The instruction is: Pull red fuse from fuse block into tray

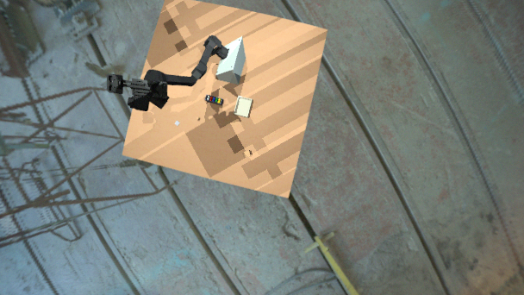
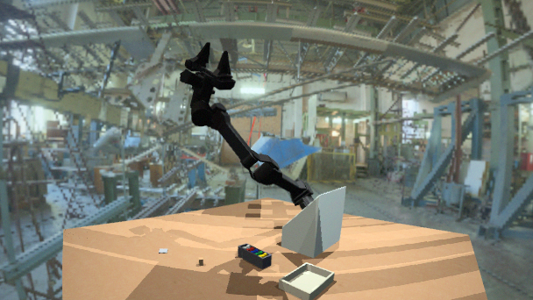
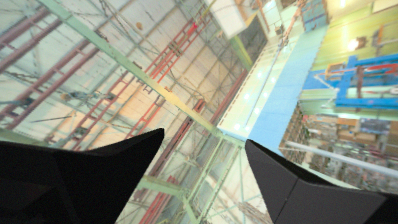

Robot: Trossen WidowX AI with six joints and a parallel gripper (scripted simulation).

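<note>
The dark fuse block (image 1: 221, 103) (image 2: 261, 262) stands on the table. The red fuse (image 1: 211, 99) (image 2: 250, 249) sits in its top, beside a white one at the end and a blue one on its other side; green and yellow fuses follow. The pale, shallow tray (image 1: 244, 107) (image 2: 307, 282) is near the block's yellow end and looks empty. My gripper (image 2: 216, 48) (image 3: 204, 137) is open and empty, high above the table, with its fingers pointing up and away from the block. The wrist view shows none of the task's objects.
A tall, pale wedge-shaped panel (image 1: 233, 61) (image 2: 330, 224) stands between the arm's base and the tray. A small brown cube (image 1: 198, 119) (image 2: 201, 262) and a flat white square (image 1: 177, 123) (image 2: 163, 251) lie on the table on the white fuse's side.
</note>
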